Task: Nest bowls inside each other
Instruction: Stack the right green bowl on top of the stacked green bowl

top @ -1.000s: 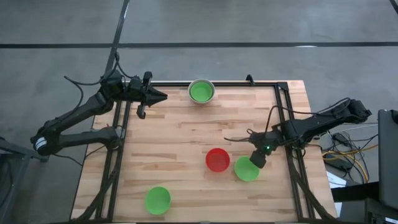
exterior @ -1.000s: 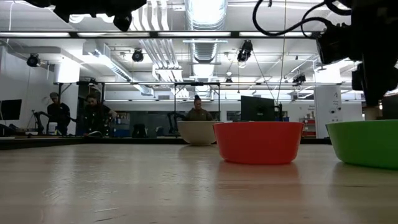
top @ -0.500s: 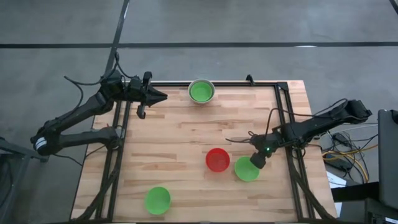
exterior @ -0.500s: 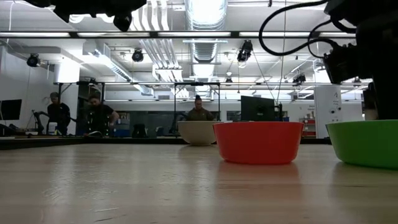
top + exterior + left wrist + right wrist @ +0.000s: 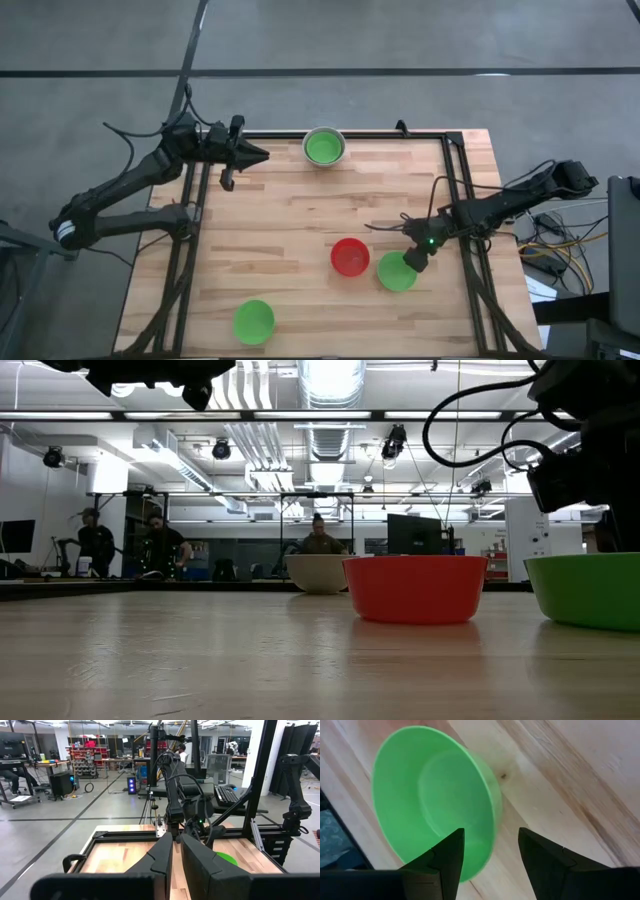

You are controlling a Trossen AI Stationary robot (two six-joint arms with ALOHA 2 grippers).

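right gripper spread open astride green bowl rim, left gripper nearly closed, empty, no readable labels, grey bowl visible low

A pale wooden plank counter in a black metal frame; people sit far behind; cables lie beside it.

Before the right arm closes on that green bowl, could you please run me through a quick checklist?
1. Right gripper open: ok.
2. Fingers straddle the rim of the green bowl, one inside, one outside: ok.
3. Bowl upright on the table: ok.
4. Red bowl close beside it, gap showing: ok.
5. Left gripper parked at the far left corner, out of the way: ok.
6. Fingers low enough to grip: cannot tell.
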